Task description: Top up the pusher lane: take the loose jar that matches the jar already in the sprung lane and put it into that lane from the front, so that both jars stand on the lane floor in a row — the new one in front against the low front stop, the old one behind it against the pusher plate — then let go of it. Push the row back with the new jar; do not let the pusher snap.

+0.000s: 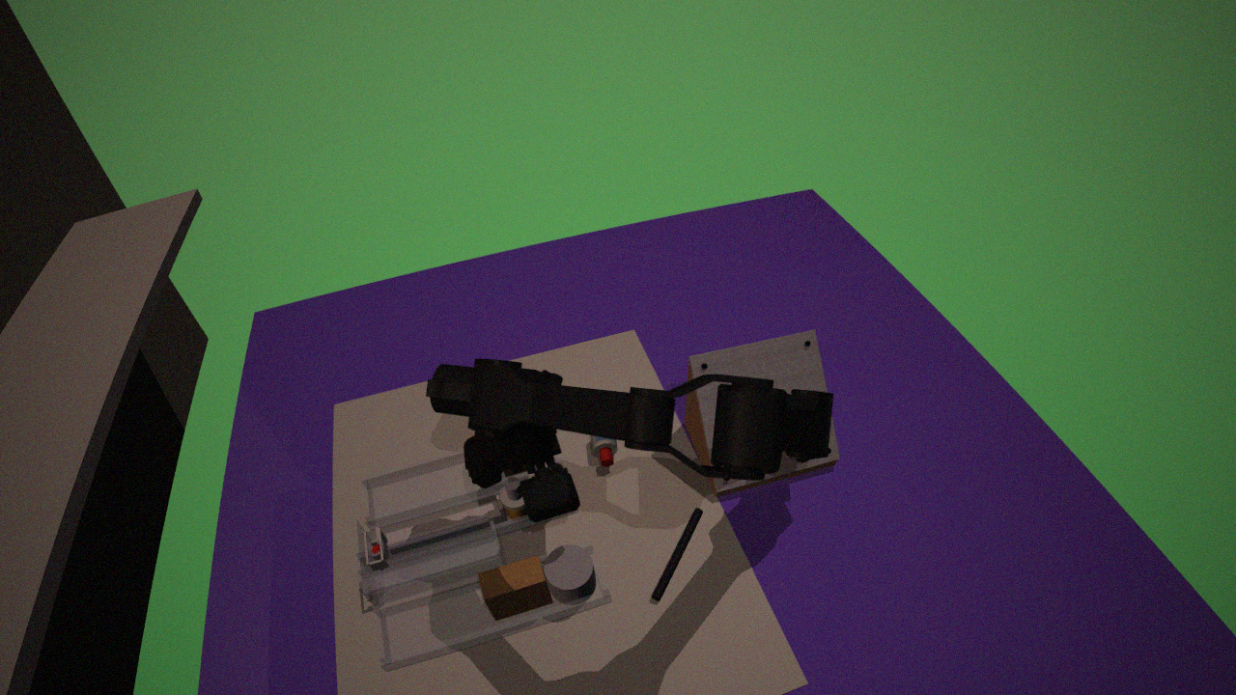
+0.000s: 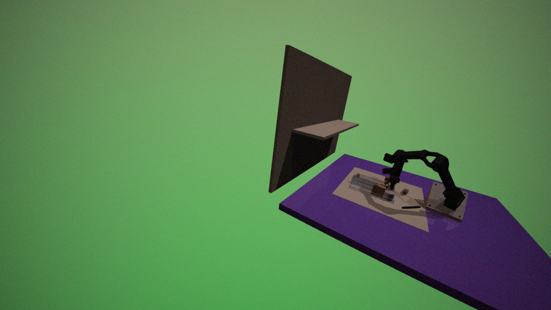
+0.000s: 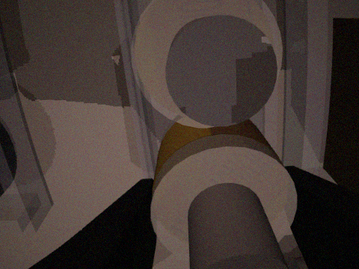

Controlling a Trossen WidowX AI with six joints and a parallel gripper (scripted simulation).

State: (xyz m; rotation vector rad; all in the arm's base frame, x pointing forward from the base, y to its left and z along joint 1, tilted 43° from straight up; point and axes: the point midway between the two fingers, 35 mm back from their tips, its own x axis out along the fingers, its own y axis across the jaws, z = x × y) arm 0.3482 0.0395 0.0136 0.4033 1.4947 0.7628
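Note:
In the wrist view my gripper [image 3: 218,184] [image 2: 392,187] is shut on a jar [image 3: 224,162] with a grey cap, pale shoulder and amber band. It looks upright at the front end of the sprung lane [image 3: 297,75] [image 1: 432,512]. Directly behind it, between the clear walls, stands the lane jar [image 3: 221,67] with a pale rim and round grey top. The two look close together or touching. A pale frame with a red spot [image 1: 375,548] is at the lane's back. The front stop, the held jar's base and its height above the floor are hidden.
A brown block [image 1: 516,587] [image 2: 379,189] and a grey cylinder [image 1: 570,571] stand in a neighbouring lane. A loose red-capped jar [image 1: 603,451] [image 2: 404,191] lies near the arm. A black rod [image 1: 676,554] [image 2: 411,207] lies on the mat. A shelf [image 2: 325,129] is beyond the table.

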